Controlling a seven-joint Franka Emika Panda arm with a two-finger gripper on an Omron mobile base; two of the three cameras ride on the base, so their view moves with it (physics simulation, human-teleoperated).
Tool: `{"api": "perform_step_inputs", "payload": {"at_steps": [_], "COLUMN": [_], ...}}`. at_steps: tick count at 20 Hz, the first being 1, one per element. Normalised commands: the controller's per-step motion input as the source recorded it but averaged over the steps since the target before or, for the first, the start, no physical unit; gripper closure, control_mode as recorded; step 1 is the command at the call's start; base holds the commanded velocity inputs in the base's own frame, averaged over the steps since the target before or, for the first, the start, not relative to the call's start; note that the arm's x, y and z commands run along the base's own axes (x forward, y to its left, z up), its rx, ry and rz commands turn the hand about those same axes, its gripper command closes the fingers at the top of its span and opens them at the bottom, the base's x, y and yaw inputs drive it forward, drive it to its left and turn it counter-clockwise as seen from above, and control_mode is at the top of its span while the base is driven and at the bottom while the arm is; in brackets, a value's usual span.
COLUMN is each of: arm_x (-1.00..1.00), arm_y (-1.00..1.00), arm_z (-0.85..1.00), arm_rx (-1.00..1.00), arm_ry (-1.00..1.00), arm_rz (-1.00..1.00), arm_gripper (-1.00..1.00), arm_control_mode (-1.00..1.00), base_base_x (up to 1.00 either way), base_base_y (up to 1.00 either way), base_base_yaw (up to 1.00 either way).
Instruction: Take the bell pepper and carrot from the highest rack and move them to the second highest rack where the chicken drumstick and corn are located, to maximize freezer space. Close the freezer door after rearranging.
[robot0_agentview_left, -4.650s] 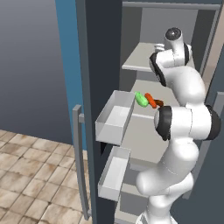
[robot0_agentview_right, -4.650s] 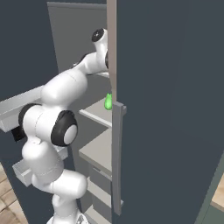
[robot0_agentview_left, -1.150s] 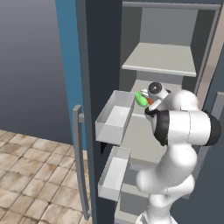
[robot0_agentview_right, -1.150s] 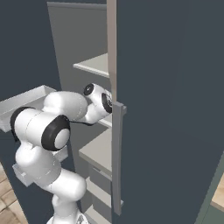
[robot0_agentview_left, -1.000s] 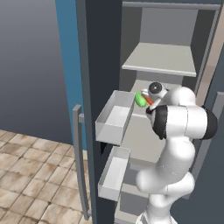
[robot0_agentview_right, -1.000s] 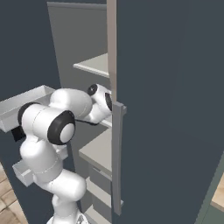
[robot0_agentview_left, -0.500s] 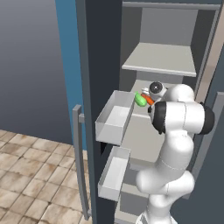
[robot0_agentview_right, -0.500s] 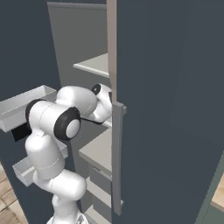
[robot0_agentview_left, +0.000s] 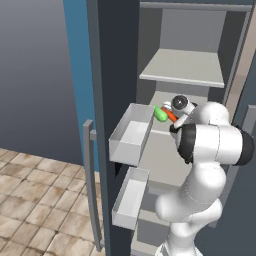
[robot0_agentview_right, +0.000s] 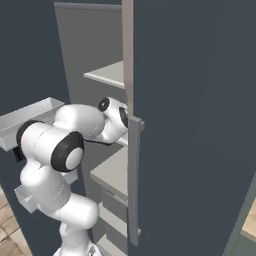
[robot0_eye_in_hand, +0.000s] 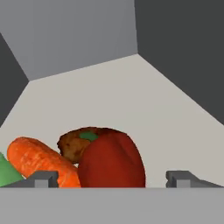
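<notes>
In the hand view the red bell pepper (robot0_eye_in_hand: 111, 159) sits low and central between the two finger tips of the gripper (robot0_eye_in_hand: 111, 177), which stand wide apart, one tip at each side of the pepper's lower edge; whether the pads press on the pepper cannot be told, since the contact is cut off at the bottom of that view. Just beside the pepper on its left lies the orange carrot (robot0_eye_in_hand: 41, 162), touching it, and behind the two, pressed against the pepper's top, is a brown lump that reads as the chicken drumstick (robot0_eye_in_hand: 76, 142). A sliver of green (robot0_eye_in_hand: 6, 173) shows at the far left edge, too cropped to name in that view. All of them rest on a pale shelf (robot0_eye_in_hand: 131, 96) that runs back to grey freezer walls. From the left base view the arm reaches into the open freezer (robot0_agentview_left: 200, 30) at the second shelf, with a green piece (robot0_agentview_left: 160, 114) and a streak of orange (robot0_agentview_left: 170, 116) next to the wrist; a higher shelf (robot0_agentview_left: 185, 67) is above, and two pale door bins (robot0_agentview_left: 131, 134) jut out on the left. The open door (robot0_agentview_left: 105, 100) with its long handle (robot0_agentview_left: 92, 190) stands over a tiled floor (robot0_agentview_left: 35, 200). In the right base view a dark door panel (robot0_agentview_right: 195, 125) hides the hand and the food.
</notes>
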Motion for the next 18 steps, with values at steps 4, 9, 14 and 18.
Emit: {"api": "perform_step_inputs", "payload": {"at_steps": [4, 9, 14, 18], "arm_x": [-0.44, -0.7, -0.78, -0.78], "arm_y": [0.22, 0.27, 0.24, 0.12], "arm_z": [0.48, 0.52, 0.58, 0.62], "arm_rx": [0.0, 0.0, 0.03, 0.07], "arm_ry": [-0.03, 0.0, 0.13, 0.4], "arm_rz": [0.0, 0.0, 0.0, 0.0], "arm_gripper": [-1.0, -1.0, -1.0, -1.0], "arm_control_mode": [-1.0, -1.0, -1.0, -1.0], "base_base_x": [0.0, 0.0, 0.0, 0.0], "base_base_y": [0.0, 0.0, 0.0, 0.0], "base_base_yaw": [0.0, 0.0, 0.0, 0.0]}}
